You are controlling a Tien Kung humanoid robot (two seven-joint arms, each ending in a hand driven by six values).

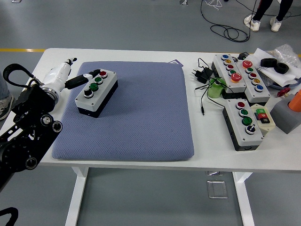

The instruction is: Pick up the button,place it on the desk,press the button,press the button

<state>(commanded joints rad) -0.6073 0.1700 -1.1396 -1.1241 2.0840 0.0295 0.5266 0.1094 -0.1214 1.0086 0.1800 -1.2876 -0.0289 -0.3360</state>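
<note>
The button box (96, 92), a grey case with four push buttons in a row, sits on the left part of the blue-grey mat (127, 110) that covers the middle of the white worktop (155, 55). It is already set down, so the picking and placing look done and the pressing step is in hand. The left robot hand (82, 79) reaches in from the left edge, its dark fingers (89, 75) stretched forward and lying over the box's far left corner, close to the red and upper green buttons; whether a fingertip actually touches a button cannot be told. The hand holds nothing. The right arm is out of view.

The next move likely calls for bringing one fingertip squarely over a single button cap and pushing straight down, without nudging the box along the soft mat.

The box lies near the mat's left edge, with the worktop's left edge not far beyond. To its right the mat is open. Other button boxes (242, 123), a black power adapter (201, 74) and cables crowd the worktop's right side, well apart.
</note>
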